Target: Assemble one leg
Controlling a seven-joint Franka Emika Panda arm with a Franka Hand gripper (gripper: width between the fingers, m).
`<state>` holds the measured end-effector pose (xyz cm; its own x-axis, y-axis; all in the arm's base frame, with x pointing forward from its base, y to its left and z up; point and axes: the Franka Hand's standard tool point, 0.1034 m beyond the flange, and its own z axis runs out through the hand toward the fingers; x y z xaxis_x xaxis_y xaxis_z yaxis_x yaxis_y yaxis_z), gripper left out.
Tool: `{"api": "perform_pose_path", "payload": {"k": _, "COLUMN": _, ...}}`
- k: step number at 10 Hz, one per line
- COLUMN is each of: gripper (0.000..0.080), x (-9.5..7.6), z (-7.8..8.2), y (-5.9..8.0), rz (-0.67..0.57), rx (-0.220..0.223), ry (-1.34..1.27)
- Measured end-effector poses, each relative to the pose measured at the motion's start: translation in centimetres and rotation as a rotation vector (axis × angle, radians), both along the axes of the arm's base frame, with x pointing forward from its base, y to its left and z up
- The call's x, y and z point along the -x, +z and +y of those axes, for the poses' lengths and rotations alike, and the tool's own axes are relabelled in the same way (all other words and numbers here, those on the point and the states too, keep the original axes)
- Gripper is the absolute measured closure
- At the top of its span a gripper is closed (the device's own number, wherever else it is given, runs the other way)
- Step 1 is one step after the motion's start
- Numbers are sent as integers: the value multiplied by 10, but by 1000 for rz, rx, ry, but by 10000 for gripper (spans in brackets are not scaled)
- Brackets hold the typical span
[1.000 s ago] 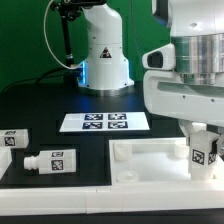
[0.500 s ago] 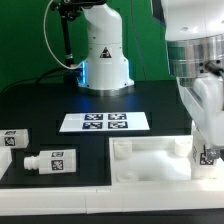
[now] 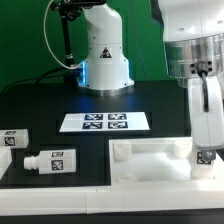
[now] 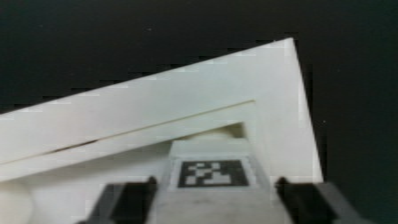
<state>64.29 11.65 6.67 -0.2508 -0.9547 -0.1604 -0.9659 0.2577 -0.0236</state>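
Reaching down at the front right corner of the bench [image 3: 40, 110], as the exterior view shows it, the arm sets its claw [image 3: 207, 152] over the right end of the large white tray-like top [image 3: 150, 160]. Between the two fingers [image 4: 128, 200] sits a leg [image 4: 212, 178], its black-and-white tag facing the wrist camera; the fingers stand just beside it on either side, but whether they press on it cannot be told. In the exterior view only the tag of this leg [image 3: 206, 156] peeks out below the arm's white housing, right at the tray's corner. The wrist view shows the tray's rim [image 4: 267, 90] running to a sharp corner against the dark bench.

Two more legs lie near the front left edge: one [image 3: 50, 160] on its side, another [image 3: 14, 138] close by at the very edge. The marker board [image 3: 104, 122] lies flat at the middle of the bench.
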Motion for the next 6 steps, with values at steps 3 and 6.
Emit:
{"api": "perform_pose_path", "payload": {"k": 3, "gripper": 166, "x": -3, "z": -1, "y": 39, "rz": -58, "rx": -14, "ry": 73}}
{"api": "perform_pose_path", "payload": {"k": 6, "gripper": 153, "x": -4, "z": -3, "y": 47, "rz": -69, "rx": -16, "ry": 100}}
